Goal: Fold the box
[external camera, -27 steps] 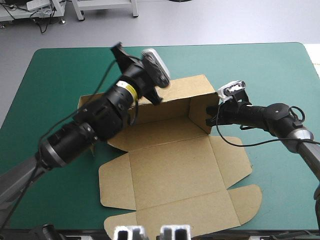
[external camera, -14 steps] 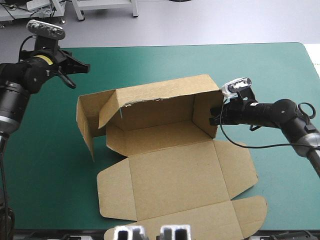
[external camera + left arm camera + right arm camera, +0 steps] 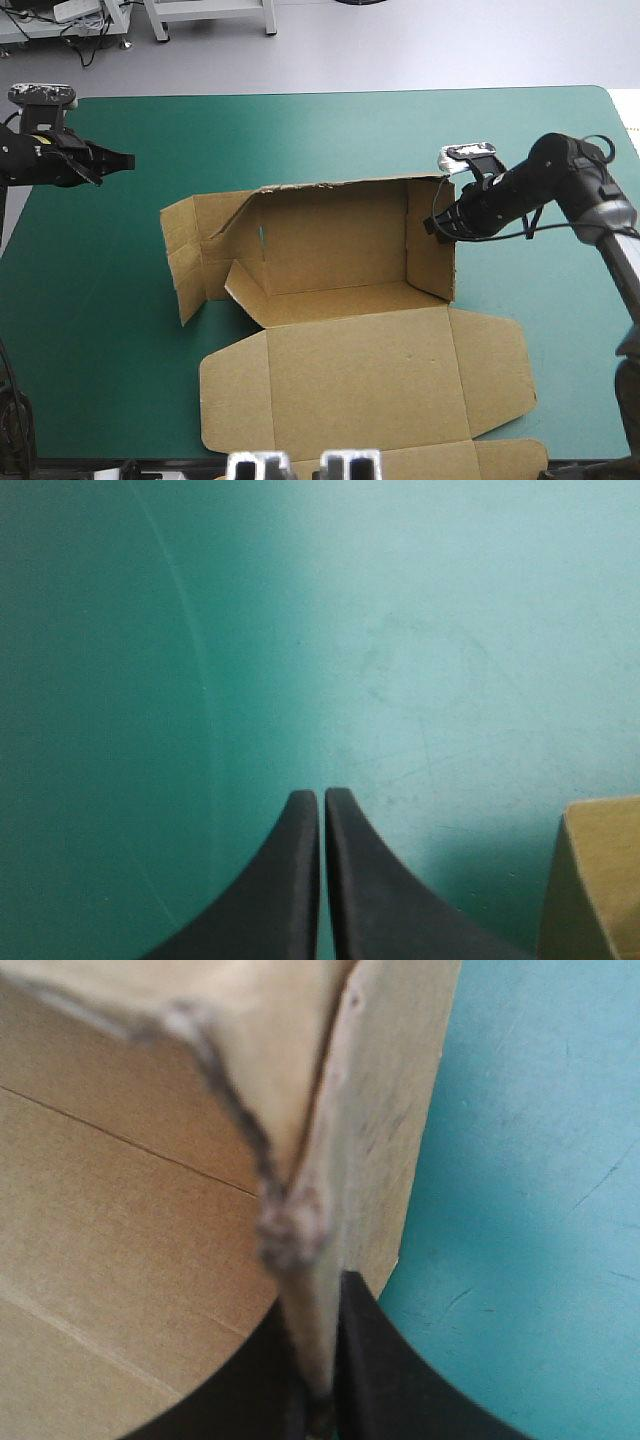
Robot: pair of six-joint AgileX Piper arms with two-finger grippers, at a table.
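Two walls are up on the box (image 3: 340, 250), sitting mid-table on the teal-green cover (image 3: 300, 125). I'd say hold the far-right corner steady, since the right gripper (image 3: 432, 224) is clamped on it, and bring in the left gripper (image 3: 125, 160), pinched together and empty at far left, for the floppy left flaps (image 3: 190, 260). Near side, the lid (image 3: 360, 380) lies flat.

No writing, label, brand, number or sign can be read in any view. The brown box (image 3: 340, 240) shows plain board, and the teal-green surface (image 3: 300, 130) carries no print.
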